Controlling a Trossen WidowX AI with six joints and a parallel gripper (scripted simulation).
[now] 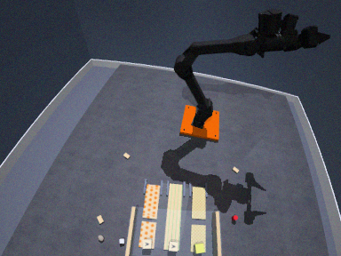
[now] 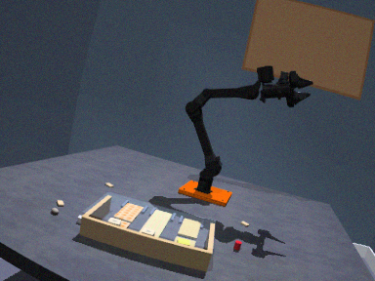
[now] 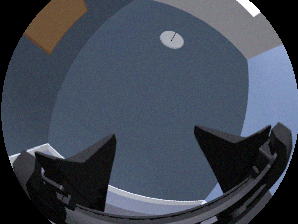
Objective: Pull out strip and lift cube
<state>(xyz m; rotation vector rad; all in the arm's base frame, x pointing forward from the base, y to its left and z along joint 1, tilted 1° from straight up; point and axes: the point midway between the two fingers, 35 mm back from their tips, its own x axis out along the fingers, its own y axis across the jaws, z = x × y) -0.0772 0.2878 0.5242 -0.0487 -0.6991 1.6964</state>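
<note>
My gripper [image 2: 311, 89] [image 3: 156, 135] is open and empty, high above and to the right of the orange base, far from the strips. The middle striped strip [image 1: 174, 209] [image 2: 159, 220] runs unbroken and carries a white labelled cube [image 1: 173, 245] [image 2: 148, 232] at its far end from the base. The orange-dotted strip [image 1: 151, 201] [image 2: 129, 212] is split by a gap; its outer piece carries another white labelled cube [image 1: 146, 244] [image 2: 114, 220]. The right pale-yellow strip [image 1: 199, 203] [image 2: 189, 227] is also split; its outer piece bears a yellow cube [image 1: 200, 248] [image 2: 185, 241] without a visible label.
Wooden walls [image 1: 218, 231] [image 2: 142, 244] flank the strips, with low blue-grey guides at their near ends. A red cylinder [image 1: 235, 218] [image 2: 237, 245] stands to the right. Small tan blocks [image 1: 235, 170] [image 2: 60, 203], a grey ball [image 1: 100, 238] [image 2: 55, 211] and a white cube [image 1: 122, 241] lie around.
</note>
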